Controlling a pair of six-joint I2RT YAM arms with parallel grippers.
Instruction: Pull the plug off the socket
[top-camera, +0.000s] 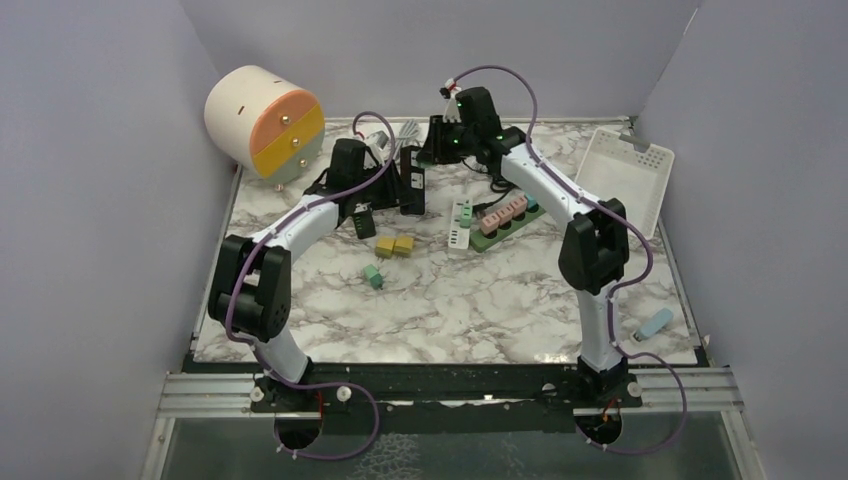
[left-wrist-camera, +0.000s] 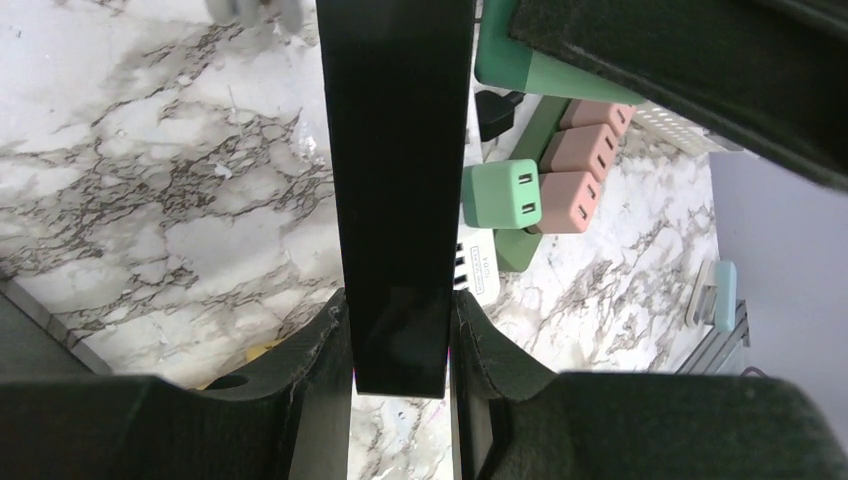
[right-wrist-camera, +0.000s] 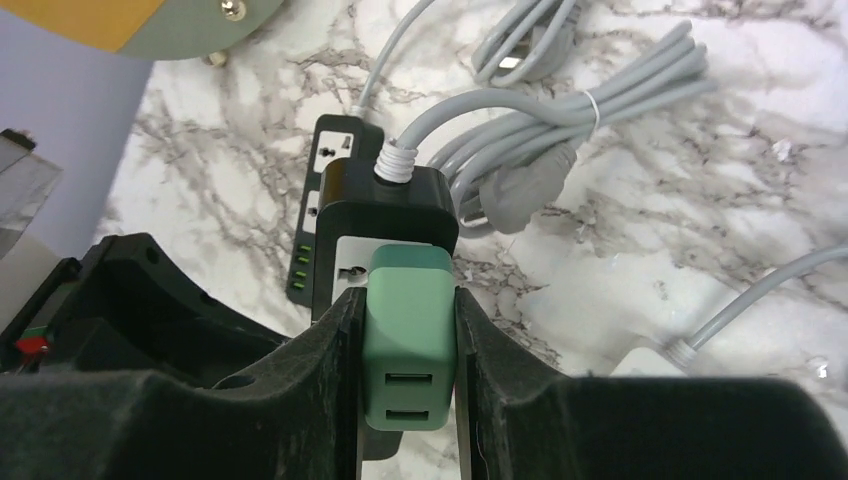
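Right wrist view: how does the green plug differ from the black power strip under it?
The green plug is pale green; the power strip is black. The black power strip has a grey cable leaving its top, while the green plug shows two USB slots and no cable. The right claw is shut on the green plug; the left claw grips the black power strip. The green plug appears seated on the black power strip.
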